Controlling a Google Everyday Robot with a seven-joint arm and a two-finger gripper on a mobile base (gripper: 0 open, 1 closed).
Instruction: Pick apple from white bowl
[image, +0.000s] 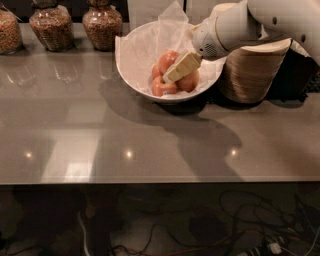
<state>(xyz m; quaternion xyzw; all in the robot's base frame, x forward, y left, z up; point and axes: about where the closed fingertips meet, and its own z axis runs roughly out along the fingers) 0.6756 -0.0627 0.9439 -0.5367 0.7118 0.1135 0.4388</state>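
Observation:
The white bowl (135, 75) stands at the back middle of the grey counter, lined with crinkled white tissue paper (167, 25). Several reddish apples (167, 62) lie in it. My gripper (175, 72) reaches in from the right over the bowl, its pale yellow fingers (182, 66) just above the apples. The white arm (250, 22) comes from the upper right.
A stack of tan disposable bowls (252, 72) stands right of the white bowl, partly under the arm. Three glass jars of grain (50, 22) stand along the back left. The counter's front edge (150, 181) runs across the lower frame, with cables on the floor below.

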